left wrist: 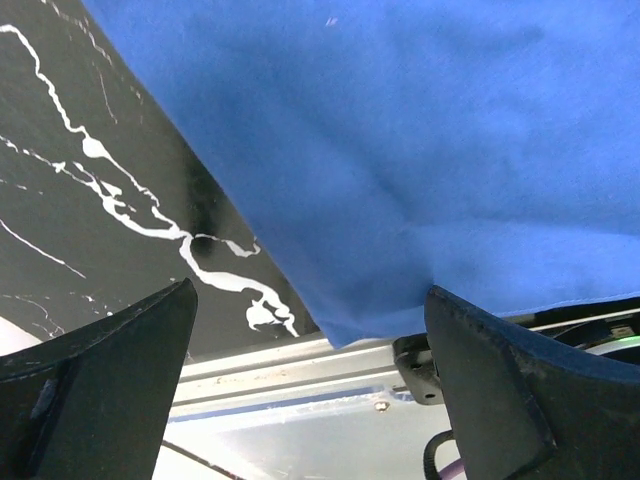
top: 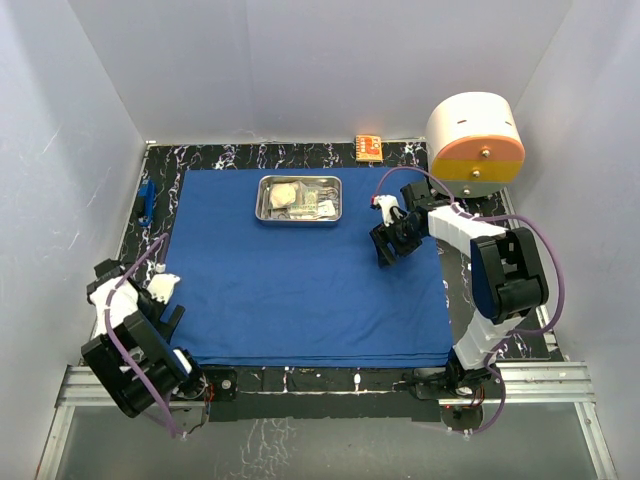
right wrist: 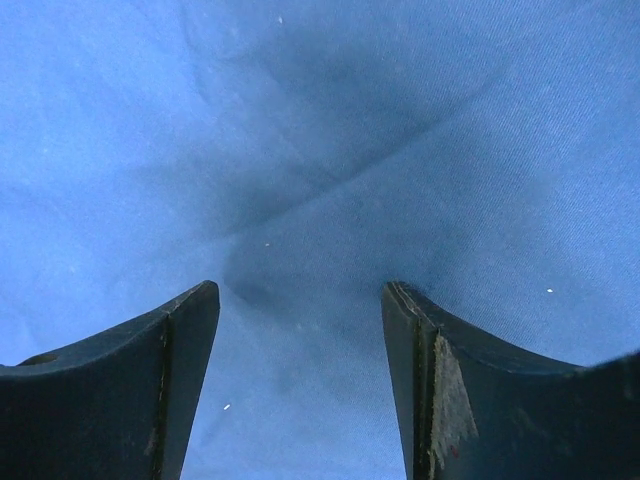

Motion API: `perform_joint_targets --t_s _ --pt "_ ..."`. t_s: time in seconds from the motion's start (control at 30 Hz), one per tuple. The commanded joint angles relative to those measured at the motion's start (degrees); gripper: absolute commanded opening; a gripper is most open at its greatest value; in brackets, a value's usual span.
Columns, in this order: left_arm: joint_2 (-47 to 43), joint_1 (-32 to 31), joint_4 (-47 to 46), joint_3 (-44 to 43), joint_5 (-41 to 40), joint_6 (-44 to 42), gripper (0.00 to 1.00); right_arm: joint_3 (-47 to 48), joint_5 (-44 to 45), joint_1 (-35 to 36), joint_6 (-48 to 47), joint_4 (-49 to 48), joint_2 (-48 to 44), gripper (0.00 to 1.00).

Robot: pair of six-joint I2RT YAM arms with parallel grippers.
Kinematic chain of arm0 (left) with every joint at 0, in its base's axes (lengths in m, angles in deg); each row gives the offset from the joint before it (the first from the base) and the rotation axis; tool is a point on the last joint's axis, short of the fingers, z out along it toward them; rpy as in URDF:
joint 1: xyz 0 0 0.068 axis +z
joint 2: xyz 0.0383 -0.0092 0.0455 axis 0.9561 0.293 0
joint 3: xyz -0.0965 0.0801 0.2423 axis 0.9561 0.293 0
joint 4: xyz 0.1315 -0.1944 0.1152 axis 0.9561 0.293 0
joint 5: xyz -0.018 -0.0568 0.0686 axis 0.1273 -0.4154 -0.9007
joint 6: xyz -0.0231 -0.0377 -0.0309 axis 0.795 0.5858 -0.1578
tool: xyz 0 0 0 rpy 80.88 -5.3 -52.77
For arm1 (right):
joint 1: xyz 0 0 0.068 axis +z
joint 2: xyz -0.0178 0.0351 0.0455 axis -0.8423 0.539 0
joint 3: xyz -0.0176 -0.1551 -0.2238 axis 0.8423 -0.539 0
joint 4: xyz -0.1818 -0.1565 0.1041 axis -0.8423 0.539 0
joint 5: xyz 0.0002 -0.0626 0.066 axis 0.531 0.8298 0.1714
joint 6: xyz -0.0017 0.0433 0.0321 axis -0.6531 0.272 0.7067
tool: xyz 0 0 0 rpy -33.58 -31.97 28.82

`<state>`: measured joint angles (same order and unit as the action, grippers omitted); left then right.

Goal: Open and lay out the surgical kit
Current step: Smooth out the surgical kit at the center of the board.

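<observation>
So, you have the blue cloth (top: 300, 280) opened flat across the surface (top: 163, 200), and the steel tray (top: 260, 200) sits on its far half, near the middle. That much I'd call done. What's left, by my judgement, is the layout: the packets (top: 288, 195) and slim instruments (top: 322, 207) lie piled inside the tray. Your left claw (left wrist: 310, 290) gapes wide over the cloth's near-left corner, holding nothing. Your right claw (right wrist: 300, 285) hangs over bare cloth right of the tray, jaws apart, empty.

Too small to identify: items (top: 298, 199) in steel tray (top: 300, 223).
</observation>
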<state>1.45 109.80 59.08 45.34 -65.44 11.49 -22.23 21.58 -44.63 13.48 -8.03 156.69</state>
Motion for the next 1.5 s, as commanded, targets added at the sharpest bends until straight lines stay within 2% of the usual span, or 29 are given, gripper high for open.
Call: perform_joint_targets --t_s 0.0,0.4,0.6,0.7,0.87,0.97,1.07,1.2,1.3,1.47 --pt "0.95 2.52 0.79 0.13 -2.58 -4.44 0.96 -0.72 1.87 -0.14 -0.31 -2.28 0.67 0.64" --pt "0.20 8.44 2.82 1.90 -7.42 -14.21 0.96 -1.17 6.05 -0.62 -1.11 -0.87 6.54 0.61" --pt "0.02 9.48 7.19 -4.74 -7.46 -16.00 0.96 0.16 6.07 -0.62 -1.09 0.26 4.93 0.61" --pt "-0.02 9.50 13.78 -12.57 -2.68 -17.10 0.96 1.84 6.15 -0.62 -1.21 1.70 3.15 0.61" --pt "1.06 8.55 22.67 -25.04 16.45 -13.60 0.97 2.00 3.99 -0.54 -3.58 3.57 -3.45 0.60" --pt "2.80 2.75 19.70 -27.92 22.23 -2.54 0.96 0.38 1.73 -0.18 -6.30 5.74 -6.06 0.60" --pt "4.30 -7.41 11.15 -28.04 21.60 13.69 0.95 -2.85 0.55 2.01 -7.75 5.48 -9.09 0.59" --pt "6.59 -20.22 -1.17 -28.37 21.31 27.79 0.94 -5.93 1.75 7.59 -7.75 3.93 -12.05 0.58" --pt "9.94 -25.60 -8.24 -29.13 21.60 33.96 0.94 -8.21 2.68 10.56 -8.62 4.42 -13.21 0.58" --pt "18.34 -32.85 -19.81 -27.99 18.88 38.17 0.94 -13.31 5.54 15.93 -10.34 4.36 -15.54 0.57"
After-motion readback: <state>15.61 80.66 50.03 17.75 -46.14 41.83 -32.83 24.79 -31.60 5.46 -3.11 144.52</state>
